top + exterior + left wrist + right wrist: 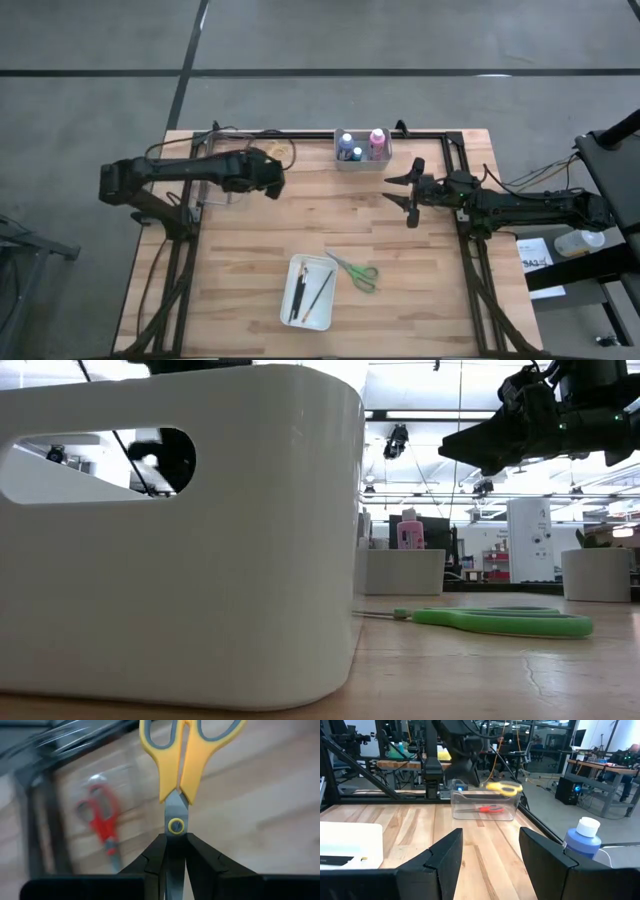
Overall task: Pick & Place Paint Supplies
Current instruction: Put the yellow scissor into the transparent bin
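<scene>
The left claw (169, 851), clamped on the yellow-handled scissors' (186, 755) blades, hangs to the right of the clear bin (482, 806) near the desk's far-left corner, while the right claw (408, 192) waits apart.

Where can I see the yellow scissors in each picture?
High view: handles just beyond the left claw.
Low view: not in it.
Left wrist view: yellow scissors held in the claw.
Right wrist view: in front of the clear box.
Shared landmark: red scissors, in that box.

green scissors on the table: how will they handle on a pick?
The green scissors lie flat on the wood, so fingers likely get little purchase under them. They look stiff and light. The handles look smooth, so probably slippery; the blades may swing open if gripped by one loop.
</scene>
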{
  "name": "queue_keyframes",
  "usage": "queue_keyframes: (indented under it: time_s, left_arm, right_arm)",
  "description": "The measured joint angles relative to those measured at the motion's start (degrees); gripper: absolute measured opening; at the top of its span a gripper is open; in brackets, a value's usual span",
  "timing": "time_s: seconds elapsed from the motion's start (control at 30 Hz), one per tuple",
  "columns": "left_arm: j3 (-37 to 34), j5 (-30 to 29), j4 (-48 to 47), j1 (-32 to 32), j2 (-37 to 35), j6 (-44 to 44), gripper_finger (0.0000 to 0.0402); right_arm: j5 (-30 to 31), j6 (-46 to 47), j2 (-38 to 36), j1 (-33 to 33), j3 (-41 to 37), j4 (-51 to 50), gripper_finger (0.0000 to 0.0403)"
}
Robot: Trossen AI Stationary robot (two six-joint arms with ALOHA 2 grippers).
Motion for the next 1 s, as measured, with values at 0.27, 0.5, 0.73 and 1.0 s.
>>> queue_keyframes:
  time_s: [0.27, 0.5, 0.73, 1.0]
  left_arm:
    - [-3.13, -6.46, -10.39, 0.02, -9.27, -18.28, 0.0063]
    - [-10.19, -5.27, -9.70, 3.30, -15.85, -18.84, 0.0063]
    - [-17.88, -0.47, -1.36, 8.77, -16.29, -13.60, 0.0063]
    - [-23.95, 7.16, 6.77, 17.06, -16.29, -6.82, 0.0063]
  right_arm:
    - [0.00, 0.00, 0.00, 0.00, 0.00, -0.02, 0.0193]
    - [0.00, 0.00, 0.00, 0.00, 0.02, 0.00, 0.0193]
    - [0.00, 0.00, 0.00, 0.00, 0.01, -0.02, 0.0193]
    - [0.00, 0.00, 0.00, 0.00, 0.02, -0.02, 0.0193]
